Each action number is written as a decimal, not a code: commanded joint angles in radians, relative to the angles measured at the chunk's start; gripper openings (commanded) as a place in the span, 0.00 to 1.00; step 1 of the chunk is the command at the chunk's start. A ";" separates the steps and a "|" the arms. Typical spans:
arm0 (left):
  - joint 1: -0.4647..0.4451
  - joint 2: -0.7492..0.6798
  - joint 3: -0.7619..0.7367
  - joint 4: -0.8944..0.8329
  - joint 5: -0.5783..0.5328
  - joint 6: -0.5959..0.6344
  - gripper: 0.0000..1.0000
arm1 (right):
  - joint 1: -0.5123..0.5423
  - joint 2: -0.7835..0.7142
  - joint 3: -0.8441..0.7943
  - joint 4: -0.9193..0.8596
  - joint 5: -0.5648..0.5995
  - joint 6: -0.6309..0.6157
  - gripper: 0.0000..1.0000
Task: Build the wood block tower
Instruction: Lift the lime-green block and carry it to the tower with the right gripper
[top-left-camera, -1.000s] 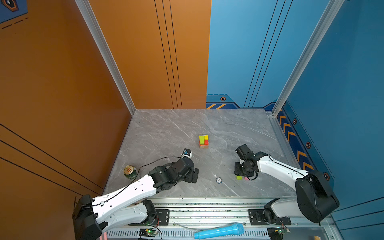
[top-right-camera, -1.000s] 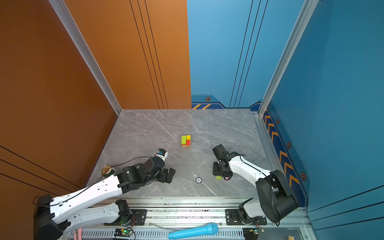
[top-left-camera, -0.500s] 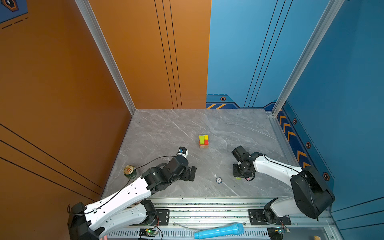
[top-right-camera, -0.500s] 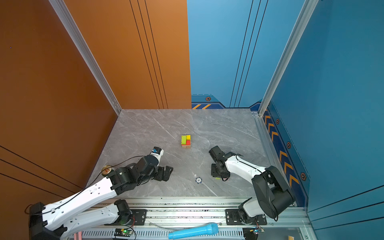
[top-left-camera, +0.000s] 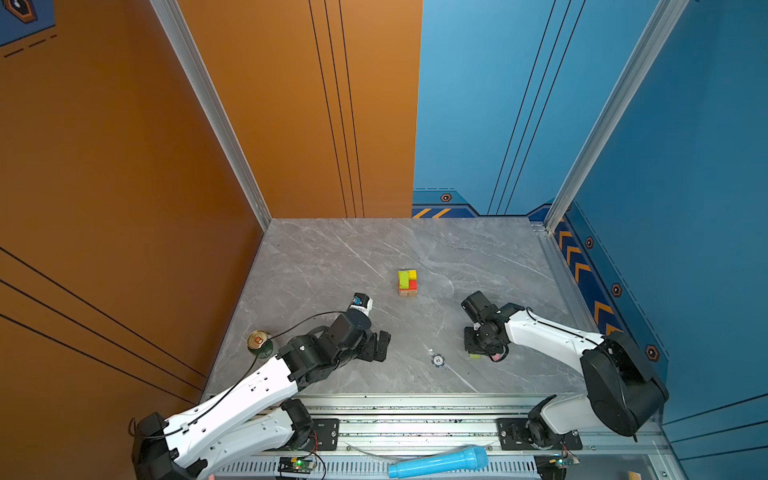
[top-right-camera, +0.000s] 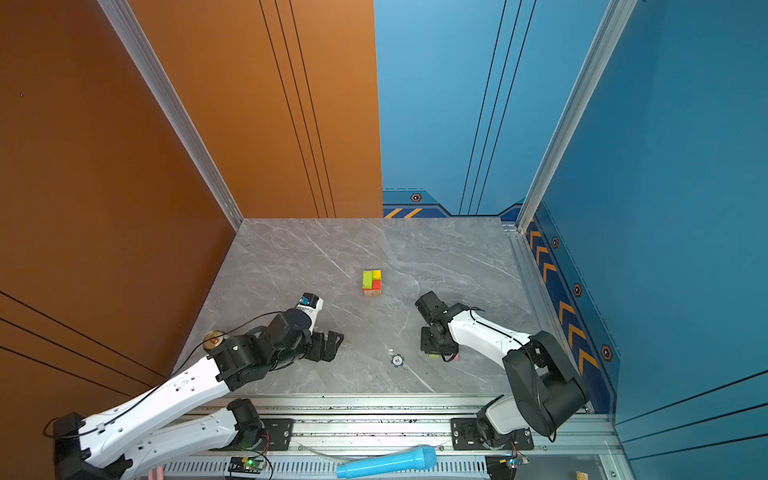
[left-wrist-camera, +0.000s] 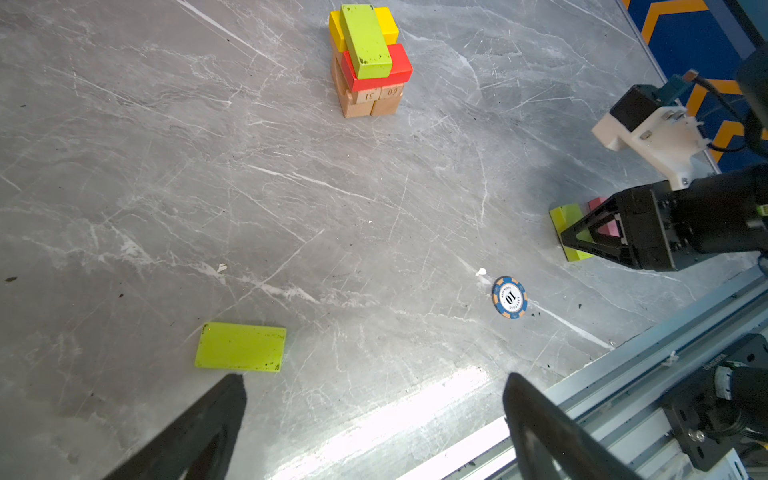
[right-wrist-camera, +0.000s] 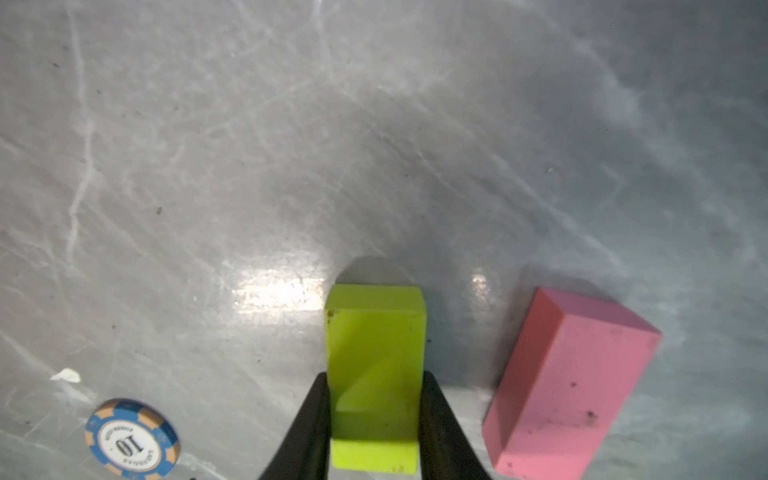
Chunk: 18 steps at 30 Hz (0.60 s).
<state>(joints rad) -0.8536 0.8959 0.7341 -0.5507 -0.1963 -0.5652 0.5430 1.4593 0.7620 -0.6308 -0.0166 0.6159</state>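
The tower (top-left-camera: 407, 282) stands mid-table: tan blocks at the base, red and yellow above, one lime green block on top (left-wrist-camera: 368, 41). My right gripper (right-wrist-camera: 375, 376) is shut on a loose lime green block (right-wrist-camera: 374, 332) low at the table surface. A pink block (right-wrist-camera: 573, 386) lies just beside it, untouched. In both top views the right gripper (top-left-camera: 473, 345) covers most of these two blocks. My left gripper (left-wrist-camera: 374, 378) is open and empty, and another lime green block (left-wrist-camera: 241, 347) lies flat just beyond one fingertip.
A blue-white poker chip (top-left-camera: 437, 360) lies between the two grippers near the front edge. A green drink can (top-left-camera: 259, 343) stands at the left wall beside the left arm. A blue microphone (top-left-camera: 438, 461) lies on the rail in front.
The right gripper's jaws have closed onto the lime green block and the gripper has shifted slightly left. The left arm has drifted a little to the left, still open.
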 joint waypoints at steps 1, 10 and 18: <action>0.010 -0.021 -0.016 -0.031 0.023 0.011 0.98 | 0.008 0.018 0.025 -0.007 0.019 0.015 0.25; 0.037 -0.011 -0.018 -0.031 0.031 0.007 0.98 | 0.013 0.016 0.059 -0.018 0.020 0.014 0.25; 0.072 -0.006 -0.012 -0.031 0.046 0.017 0.98 | 0.017 0.042 0.134 -0.041 0.010 0.007 0.24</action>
<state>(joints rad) -0.7998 0.8894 0.7254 -0.5648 -0.1738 -0.5652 0.5518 1.4891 0.8486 -0.6399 -0.0154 0.6186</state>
